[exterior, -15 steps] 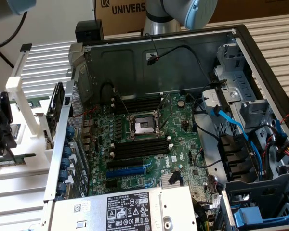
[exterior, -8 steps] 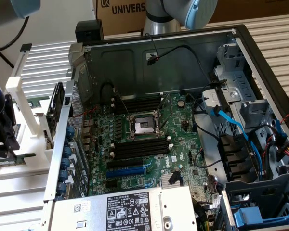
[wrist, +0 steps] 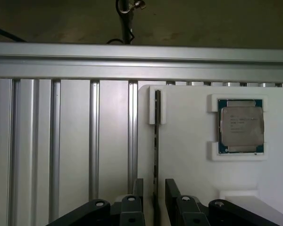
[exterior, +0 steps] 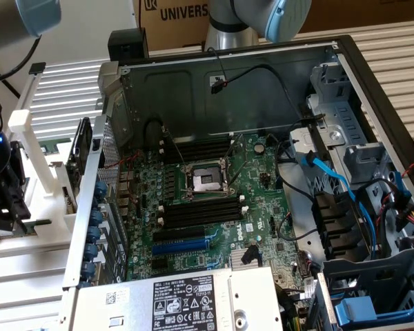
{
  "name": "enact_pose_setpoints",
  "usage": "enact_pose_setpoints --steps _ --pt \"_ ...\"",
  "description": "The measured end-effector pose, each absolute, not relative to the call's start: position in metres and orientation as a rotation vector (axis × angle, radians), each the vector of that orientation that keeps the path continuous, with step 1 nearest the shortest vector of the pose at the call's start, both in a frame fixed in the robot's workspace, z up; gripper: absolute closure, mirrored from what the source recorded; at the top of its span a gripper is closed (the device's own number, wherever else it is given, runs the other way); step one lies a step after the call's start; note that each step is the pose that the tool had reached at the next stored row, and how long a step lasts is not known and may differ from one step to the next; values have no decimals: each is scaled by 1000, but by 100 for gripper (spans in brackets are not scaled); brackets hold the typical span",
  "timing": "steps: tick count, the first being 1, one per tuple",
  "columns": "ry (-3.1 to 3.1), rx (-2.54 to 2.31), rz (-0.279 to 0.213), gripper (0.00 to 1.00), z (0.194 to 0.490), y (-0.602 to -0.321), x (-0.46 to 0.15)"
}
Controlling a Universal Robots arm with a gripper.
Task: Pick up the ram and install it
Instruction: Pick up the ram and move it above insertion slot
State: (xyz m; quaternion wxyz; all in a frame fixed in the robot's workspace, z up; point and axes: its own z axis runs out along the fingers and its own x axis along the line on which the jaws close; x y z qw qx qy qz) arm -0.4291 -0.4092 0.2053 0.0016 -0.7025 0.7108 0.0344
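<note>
The ram point(wrist: 156, 141) stands on edge in the wrist view, a thin dark strip held in a slot of the white fixture plate point(wrist: 188, 155). My gripper point(wrist: 154, 190) is open, with one black finger on each side of the ram's near end and a small gap on both sides. In the exterior view my gripper point(exterior: 7, 203) hangs at the far left over the white fixture point(exterior: 29, 148), beside the open computer case. Black memory slots point(exterior: 200, 210) with white end clips lie on the green motherboard point(exterior: 262, 200), on both sides of the CPU socket point(exterior: 203, 181).
A square silver CPU chip point(wrist: 241, 126) rests in a white holder on the same plate. The fixture sits on a ribbed aluminium table point(wrist: 61, 141). The case wall point(exterior: 90, 207), cables point(exterior: 331, 179) and the power supply point(exterior: 186, 303) crowd around the motherboard.
</note>
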Motion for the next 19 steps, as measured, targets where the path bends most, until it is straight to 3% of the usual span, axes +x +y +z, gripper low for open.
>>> enact_pose_setpoints --steps 13,15,19 --pt "2231 -2205 108 67 205 -409 -429" --pt "2231 -2205 108 77 205 -409 -429" --pt "2231 -2206 107 77 203 -409 -429"
